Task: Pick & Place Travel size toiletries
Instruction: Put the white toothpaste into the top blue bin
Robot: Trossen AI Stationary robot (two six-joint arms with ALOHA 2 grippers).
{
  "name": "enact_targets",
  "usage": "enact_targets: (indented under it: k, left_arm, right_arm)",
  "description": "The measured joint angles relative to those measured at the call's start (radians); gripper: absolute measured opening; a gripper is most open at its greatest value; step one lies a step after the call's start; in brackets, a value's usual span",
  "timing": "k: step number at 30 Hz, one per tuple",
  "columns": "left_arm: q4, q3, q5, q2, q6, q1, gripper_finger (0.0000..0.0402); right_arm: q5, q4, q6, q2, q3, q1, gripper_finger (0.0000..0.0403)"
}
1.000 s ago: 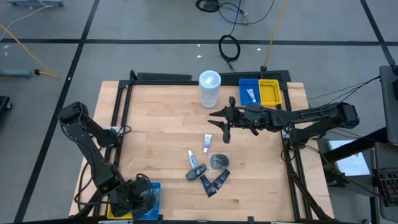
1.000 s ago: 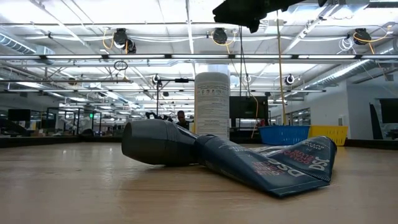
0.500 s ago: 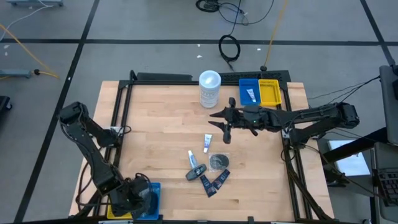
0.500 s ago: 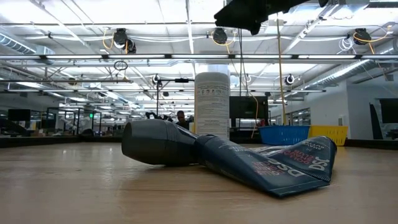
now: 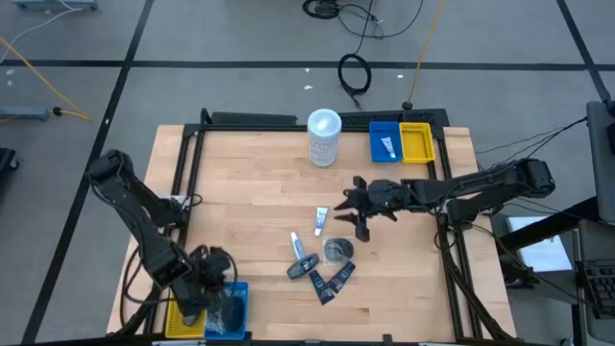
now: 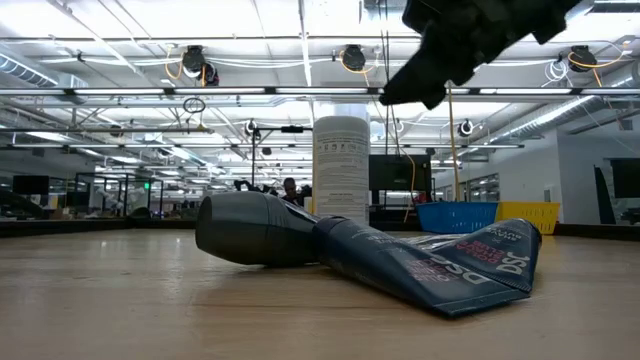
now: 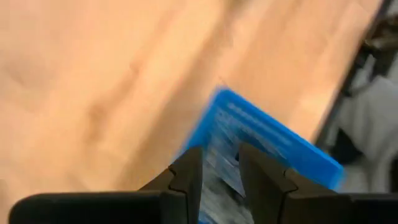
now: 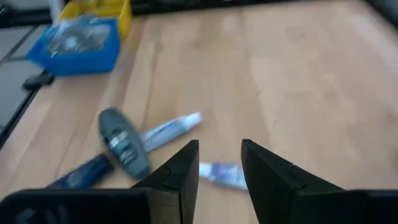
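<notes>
The travel size toiletries lie in a loose cluster near the table's middle: two white tubes (image 5: pixel 320 221) (image 5: pixel 297 244), a dark grey bottle (image 5: pixel 304 265), a round dark bundle (image 5: pixel 337 251) and navy sachets (image 5: pixel 330 282). My right gripper (image 5: pixel 352 223) hangs open above the table just right of the cluster; in its wrist view a white tube (image 8: pixel 222 175) shows beyond the open fingers. My left gripper (image 7: pixel 221 169) stands open over the blue bin (image 7: pixel 273 140) at the near left corner, with nothing between its fingers.
A tall white canister (image 5: pixel 324 137) stands at the far middle, with a blue bin (image 5: pixel 386 141) and a yellow bin (image 5: pixel 416 142) to its right. A yellow bin (image 5: pixel 179 323) sits beside the near-left blue bin (image 5: pixel 233 306). Bare wood lies left of the cluster.
My right gripper has come down and toward the table's near edge, closer to the cluster of toiletries, and has tipped more steeply down. My left arm has shifted and turned over the near-left blue bin.
</notes>
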Motion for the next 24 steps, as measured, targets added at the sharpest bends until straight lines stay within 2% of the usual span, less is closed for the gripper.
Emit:
enact_targets:
  k: [3,7,11,20,24]
  left_arm:
    - [-0.041,0.0,-0.072,-0.014,0.115,0.036,0.0101]
    - [-0.022,0.0,-0.174,-0.014,0.426,0.108,0.0101]
    - [0.043,0.0,-0.196,0.003,0.686,0.248,0.0101]
    - [0.253,0.0,-0.069,0.071,1.245,0.508,0.0102]
    - [0.324,0.0,0.009,0.138,1.41,0.583,0.0102]
  right_arm:
    - [0.0,0.0,0.0,0.002,-0.012,0.035,0.0111]
    - [0.003,0.02,0.0,0.002,-0.013,0.06,0.0111]
    - [0.003,0.055,-0.004,0.002,-0.013,0.064,0.011]
    - [0.003,0.062,-0.01,0.002,-0.013,0.063,0.0109]
    - [0.003,0.059,-0.014,0.002,-0.013,0.063,0.011]
